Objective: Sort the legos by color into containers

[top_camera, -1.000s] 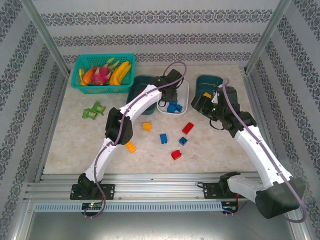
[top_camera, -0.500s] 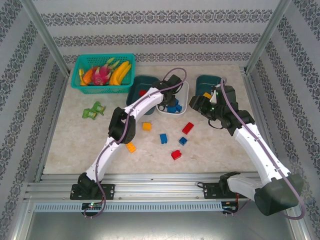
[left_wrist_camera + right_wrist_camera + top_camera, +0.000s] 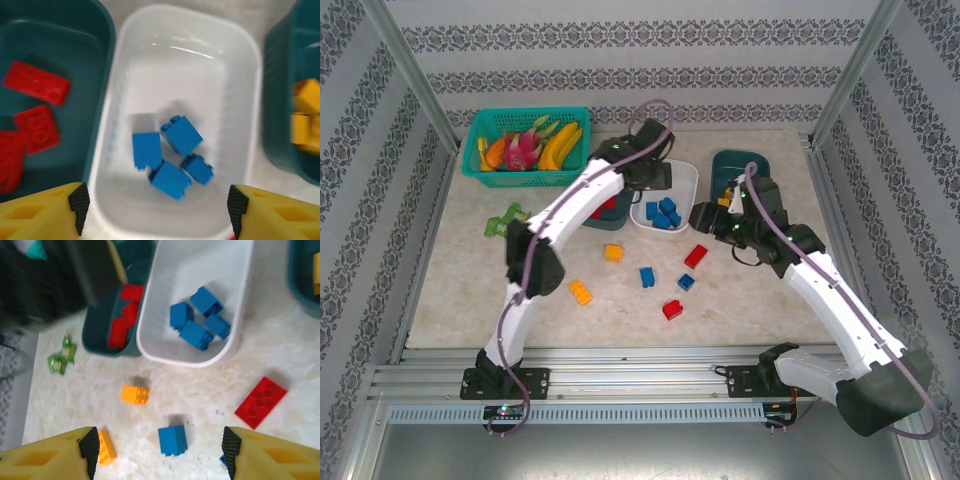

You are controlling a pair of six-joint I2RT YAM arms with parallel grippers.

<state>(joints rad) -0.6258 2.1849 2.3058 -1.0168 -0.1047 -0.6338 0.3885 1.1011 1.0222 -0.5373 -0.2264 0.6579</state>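
My left gripper (image 3: 156,210) hangs open above the near end of the white container (image 3: 185,65), nothing between its fingers. Several blue legos (image 3: 175,152) lie in that container. Red legos (image 3: 35,85) lie in the dark teal container (image 3: 95,35) to its left, yellow ones (image 3: 306,117) in the teal container (image 3: 732,163) to its right. My right gripper (image 3: 159,450) is open over the table, above a loose blue lego (image 3: 172,440). Around it lie two orange legos (image 3: 134,394) (image 3: 106,446) and a flat red one (image 3: 261,402). From above, the left gripper (image 3: 652,182) is at the white container (image 3: 686,176), the right gripper (image 3: 700,215) just right of it.
A bright teal basket (image 3: 480,160) of toy fruit stands at the back left. A green toy (image 3: 500,222) lies in front of it. Further loose legos sit mid-table: blue (image 3: 686,282), red (image 3: 672,309). Metal frame posts flank the table.
My left gripper has gone from shut to open over the white container and its arm has swung back and left. The right gripper has moved left, away from the right teal container.
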